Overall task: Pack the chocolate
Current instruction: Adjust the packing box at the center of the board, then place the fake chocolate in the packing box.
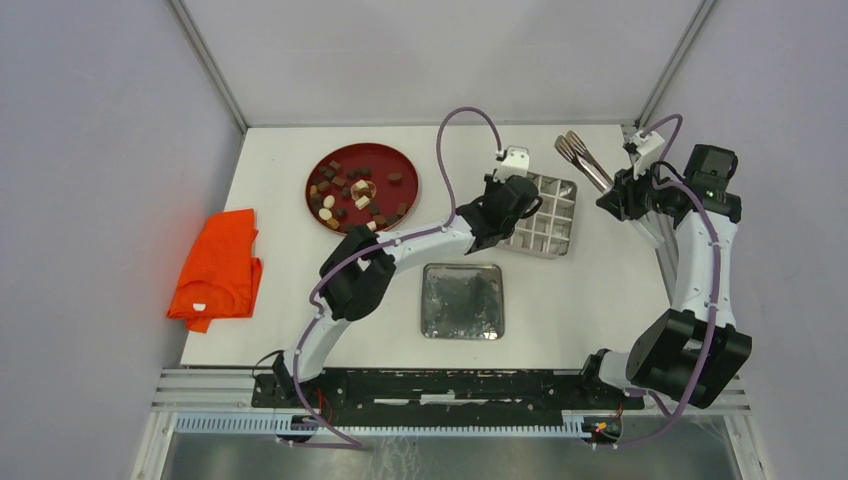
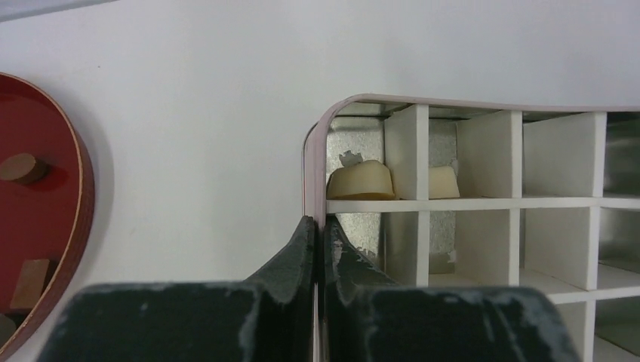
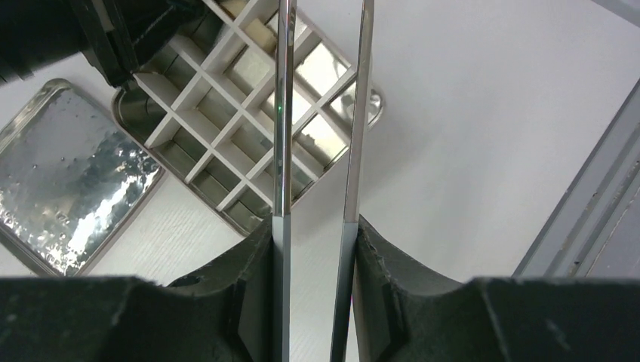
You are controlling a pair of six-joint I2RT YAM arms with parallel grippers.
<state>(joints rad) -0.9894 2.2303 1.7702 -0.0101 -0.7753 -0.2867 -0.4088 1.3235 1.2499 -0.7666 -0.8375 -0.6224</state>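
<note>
Left claw [image 2: 317, 226] is pressed together on the left wall of the grid box [image 1: 552, 212], near its far-left corner; the thin pinkish rim runs between the two dark pads. Right claw [image 3: 313, 226] pinches a pair of tongs [image 1: 580, 158] from the outer sides, the two flat steel blades standing parallel with a gap between them, tips pointing to the far edge of the worktop [image 1: 600, 290]. Most of the chocolate [image 1: 350, 192] lies loose on the round dark-red plate [image 1: 375, 155] at far left: small dark brown, light brown and cream pieces, round and blocky. Two cream pieces [image 2: 362, 182] sit in the box's far row, in the corner cell and the one beside it. I see nothing in the other cells that show in the left wrist view. The box has rounded corners, matte white dividers and a shiny foil-like floor. A square metal tray [image 1: 462, 300] with rounded corners and a crinkled, reflective surface lies just near of the box, apart from it. An orange cloth [image 1: 218, 268] is folded at the left edge of the worktop, well apart from the plate. Bare white surface lies between plate and box, right of the tray, and along the near edge. The left arm spans the gap between plate and tray. On the right, the grey frame rail [image 3: 581, 226] runs close beside the right claw, so side room there is tight.
</note>
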